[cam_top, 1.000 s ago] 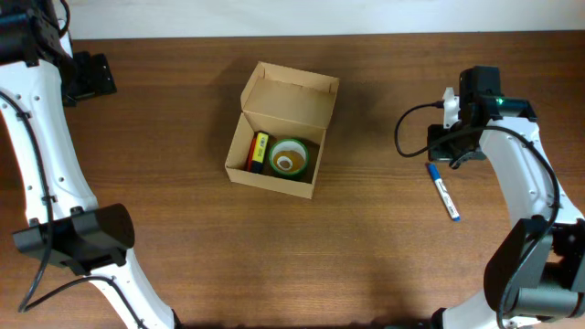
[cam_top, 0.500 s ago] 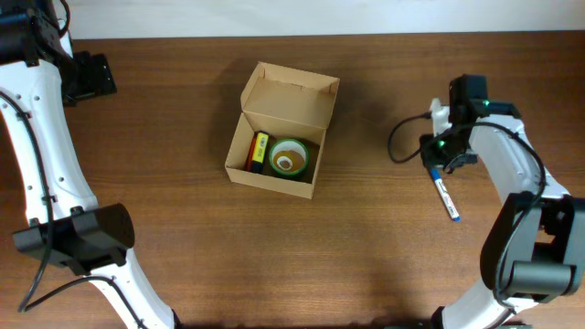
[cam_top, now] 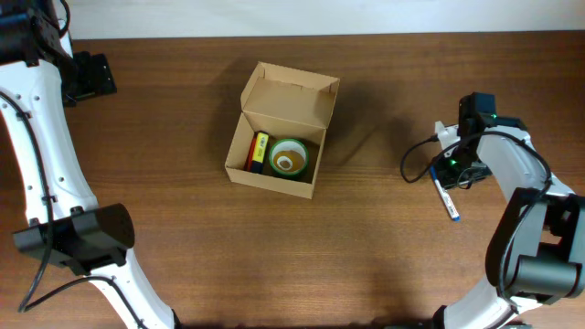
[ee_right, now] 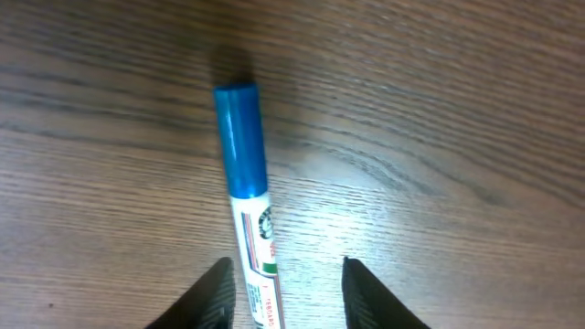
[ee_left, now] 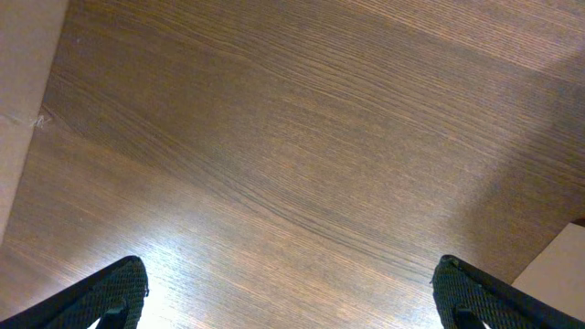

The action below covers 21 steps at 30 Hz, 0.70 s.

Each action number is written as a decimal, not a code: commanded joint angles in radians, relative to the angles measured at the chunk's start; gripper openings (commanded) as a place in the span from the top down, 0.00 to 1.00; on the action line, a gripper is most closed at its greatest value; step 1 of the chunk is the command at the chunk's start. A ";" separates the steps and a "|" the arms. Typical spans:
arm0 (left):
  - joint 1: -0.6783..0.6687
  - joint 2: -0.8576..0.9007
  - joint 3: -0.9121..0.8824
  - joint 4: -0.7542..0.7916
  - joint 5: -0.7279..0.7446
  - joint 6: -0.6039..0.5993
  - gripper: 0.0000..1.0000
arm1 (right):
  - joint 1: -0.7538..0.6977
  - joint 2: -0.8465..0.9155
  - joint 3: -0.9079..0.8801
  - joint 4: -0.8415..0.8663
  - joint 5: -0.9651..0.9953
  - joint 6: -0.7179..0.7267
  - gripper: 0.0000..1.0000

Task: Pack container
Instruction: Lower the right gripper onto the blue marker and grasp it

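Note:
The container (cam_top: 291, 97), a tan cardboard box with its flap lid standing open, sits mid-table. Inside it lie a green tape roll (cam_top: 289, 158) and a yellow and red item (cam_top: 259, 151). A marker with a blue cap (cam_top: 448, 199) lies on the wood at the right. My right gripper (cam_top: 448, 174) hangs over its capped end. In the right wrist view the marker (ee_right: 242, 146) runs down between the parted fingers, close to the left one, and the right gripper (ee_right: 285, 274) is open. My left gripper (cam_top: 89, 75) is at the far left back, wide open (ee_left: 288, 279) over bare wood.
The right arm's cable (cam_top: 416, 160) loops over the table between the box and the marker. A pale strip (ee_left: 18, 91) beyond the table edge shows at the left of the left wrist view.
My right gripper has moved toward the front and settled over the marker's blue cap, and its jaws have parted from shut. The left arm and the box have not moved.

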State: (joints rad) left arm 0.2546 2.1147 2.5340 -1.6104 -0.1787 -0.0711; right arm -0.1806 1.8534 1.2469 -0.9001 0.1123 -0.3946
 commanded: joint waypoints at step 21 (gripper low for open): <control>0.003 -0.019 0.012 0.002 0.007 0.009 0.01 | -0.005 0.035 -0.016 -0.037 -0.041 -0.126 0.46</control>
State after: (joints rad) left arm 0.2546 2.1147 2.5340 -1.6104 -0.1787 -0.0711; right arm -0.1818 1.8568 1.2469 -0.9279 0.1005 -0.5041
